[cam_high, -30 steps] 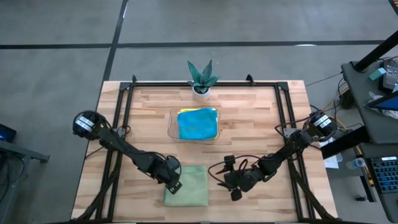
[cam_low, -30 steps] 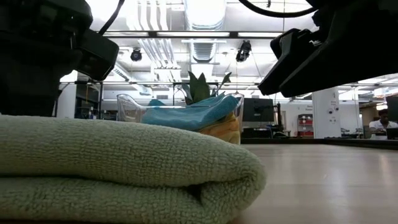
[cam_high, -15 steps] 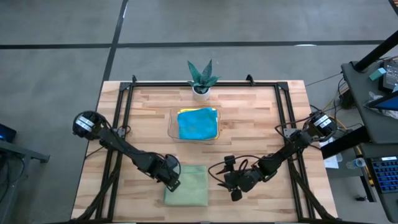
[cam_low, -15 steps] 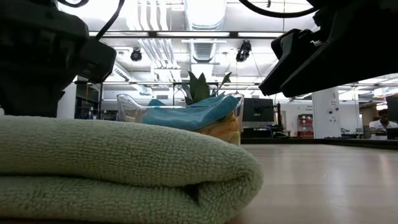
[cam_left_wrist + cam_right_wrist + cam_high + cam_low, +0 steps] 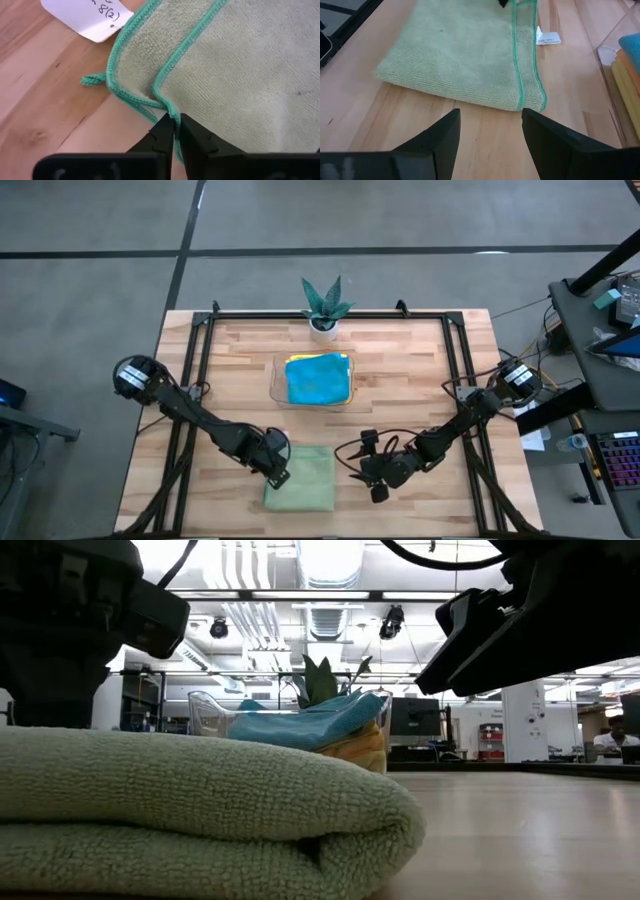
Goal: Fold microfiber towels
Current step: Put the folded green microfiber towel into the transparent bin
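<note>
A pale wooden tabletop (image 5: 400,380) carries the work, with a potted plant (image 5: 324,307) at its far edge and a workshop of lit ceilings beyond it in the low view. The pale green towel (image 5: 303,478) lies doubled over near the front edge, its rounded fold filling the low view. The left claw (image 5: 174,126), pressed together, pinches that towel's teal-stitched hem at a corner. The right claw (image 5: 490,131) hangs just beside the towel, partly open and holding nothing. The clear tray (image 5: 278,379) at mid-table holds a stack topped by the teal-blue towel (image 5: 317,378); yellow and orange layers show beneath it. By the look of it, four cloths are folded and stored, and this last one is at least half folded. The left wrist view shows the pinch and a white paper tag (image 5: 86,16) by the hem.
</note>
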{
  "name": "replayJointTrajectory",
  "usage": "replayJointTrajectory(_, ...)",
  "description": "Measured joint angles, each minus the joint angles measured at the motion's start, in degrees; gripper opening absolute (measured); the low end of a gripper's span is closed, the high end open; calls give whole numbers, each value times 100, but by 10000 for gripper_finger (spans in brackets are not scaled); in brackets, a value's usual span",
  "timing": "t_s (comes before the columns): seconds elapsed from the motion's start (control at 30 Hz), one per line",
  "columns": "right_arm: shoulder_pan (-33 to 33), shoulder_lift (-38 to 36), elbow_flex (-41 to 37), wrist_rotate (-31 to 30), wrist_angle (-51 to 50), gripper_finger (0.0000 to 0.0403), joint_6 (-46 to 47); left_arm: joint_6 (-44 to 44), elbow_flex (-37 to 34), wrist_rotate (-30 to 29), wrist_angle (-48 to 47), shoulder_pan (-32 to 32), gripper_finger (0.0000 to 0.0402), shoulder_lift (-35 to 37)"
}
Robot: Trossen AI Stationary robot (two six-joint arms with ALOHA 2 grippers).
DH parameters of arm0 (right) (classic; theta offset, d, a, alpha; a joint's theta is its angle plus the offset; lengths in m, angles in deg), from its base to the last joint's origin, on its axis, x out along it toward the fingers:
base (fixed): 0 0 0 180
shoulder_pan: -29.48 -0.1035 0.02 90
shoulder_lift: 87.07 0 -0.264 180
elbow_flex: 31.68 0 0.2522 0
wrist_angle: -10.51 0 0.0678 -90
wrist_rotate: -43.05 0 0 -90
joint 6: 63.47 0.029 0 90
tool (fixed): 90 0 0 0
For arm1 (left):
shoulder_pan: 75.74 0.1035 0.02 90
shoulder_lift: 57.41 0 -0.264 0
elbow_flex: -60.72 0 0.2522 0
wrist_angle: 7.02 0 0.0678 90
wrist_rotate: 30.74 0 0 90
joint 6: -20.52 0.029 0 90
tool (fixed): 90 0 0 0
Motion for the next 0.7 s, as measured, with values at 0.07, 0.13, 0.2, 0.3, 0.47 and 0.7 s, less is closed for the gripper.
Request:
replayJointTrajectory(0.07, 0, 0, 0, 2, 2, 203, 55, 22, -1, 45, 3, 0, 16, 0)
replayJointTrajectory(0.13, 35, 0, 0, 7, 42, 203, 171, 115, 0, 48, 2, 0, 22, 2)
replayJointTrajectory(0.2, 104, 60, 0, 7, 263, 203, 301, 174, 0, 52, 0, 0, 27, 2)
replayJointTrajectory(0.3, 236, 225, 25, 53, 541, 194, 382, 192, 1, 64, 2, -9, 31, 7)
replayJointTrajectory(0.47, 560, 571, 329, 661, 795, 166, 232, 426, 10, 68, 57, -60, 31, 114)
replayJointTrajectory(0.7, 1067, 1034, 743, 1188, 740, 128, 79, 467, 10, 46, 15, -140, 31, 203)
